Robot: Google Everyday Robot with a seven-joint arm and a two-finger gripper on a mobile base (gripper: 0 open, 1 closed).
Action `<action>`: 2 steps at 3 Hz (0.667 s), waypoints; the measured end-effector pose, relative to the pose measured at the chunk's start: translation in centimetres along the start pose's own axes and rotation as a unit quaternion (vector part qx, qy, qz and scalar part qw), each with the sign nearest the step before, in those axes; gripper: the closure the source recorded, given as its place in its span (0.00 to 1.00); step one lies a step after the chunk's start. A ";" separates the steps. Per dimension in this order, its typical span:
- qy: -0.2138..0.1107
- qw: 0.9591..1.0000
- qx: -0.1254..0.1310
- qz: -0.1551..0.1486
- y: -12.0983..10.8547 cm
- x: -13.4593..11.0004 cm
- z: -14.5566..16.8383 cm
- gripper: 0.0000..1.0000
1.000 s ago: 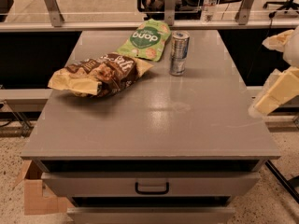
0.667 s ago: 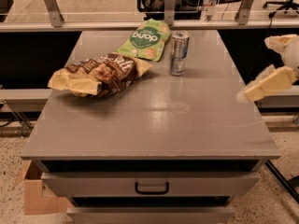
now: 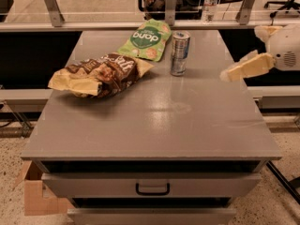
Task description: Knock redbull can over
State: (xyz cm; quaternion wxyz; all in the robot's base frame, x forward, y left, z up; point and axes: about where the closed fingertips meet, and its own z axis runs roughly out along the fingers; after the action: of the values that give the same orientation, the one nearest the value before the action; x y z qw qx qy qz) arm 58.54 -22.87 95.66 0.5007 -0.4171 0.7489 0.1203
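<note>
The redbull can (image 3: 179, 53) stands upright, the green snack bag (image 3: 145, 40) just to its left, while the gripper (image 3: 235, 72), open or closed I cannot tell, hangs well to its right at its height, apparently lined up for a sideways push.

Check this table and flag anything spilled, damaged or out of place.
Nothing is spilled. The redbull can stands upright, with the gripper apart from it, near the right edge of the table. Only the brown snack bag looks odd: it is crumpled and lies on its side, left of the can.
</note>
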 end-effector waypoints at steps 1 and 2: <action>0.002 1.000 -0.003 -0.004 0.0 -0.2 0.9 0.00; -0.014 1.000 0.008 0.002 -0.2 0.1 2.3 0.00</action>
State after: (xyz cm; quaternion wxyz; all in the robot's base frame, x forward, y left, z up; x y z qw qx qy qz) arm 60.15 -21.69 94.56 0.5140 -0.4095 0.7440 0.1207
